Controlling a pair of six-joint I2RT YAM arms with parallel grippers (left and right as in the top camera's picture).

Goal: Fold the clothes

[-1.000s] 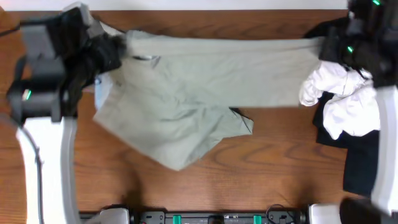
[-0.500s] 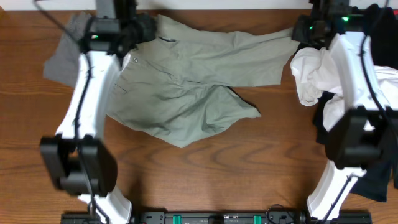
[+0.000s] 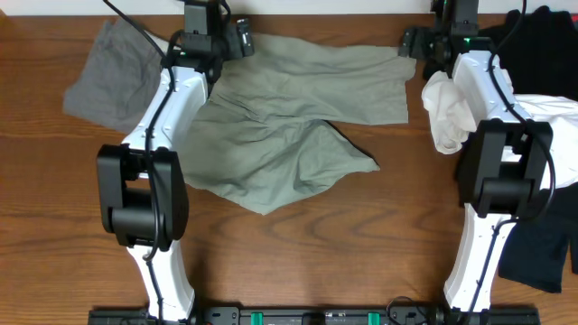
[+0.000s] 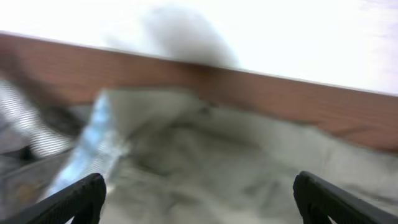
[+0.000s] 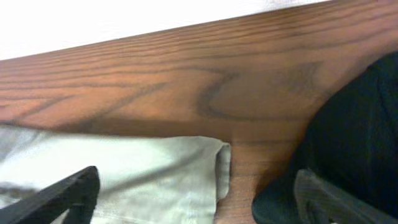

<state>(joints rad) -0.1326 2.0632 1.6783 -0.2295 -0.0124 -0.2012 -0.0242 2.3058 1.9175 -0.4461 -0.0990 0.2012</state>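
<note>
Khaki-green shorts (image 3: 298, 117) lie rumpled on the table (image 3: 361, 235), spread from its far edge to its middle. Left gripper (image 4: 199, 190) has jaws wide with nothing held, at the table's far edge left of centre. Right gripper (image 5: 198, 183) is likewise wide and empty, right of centre.

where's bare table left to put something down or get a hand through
Widest bare stretch of table: the near strip below the khaki shorts, between the left arm and right arm. Another patch: near left corner, below the grey shorts. A narrow gap runs between khaki shorts and white shirt. Crowded: the far edge, and the right side with dark clothes.
</note>
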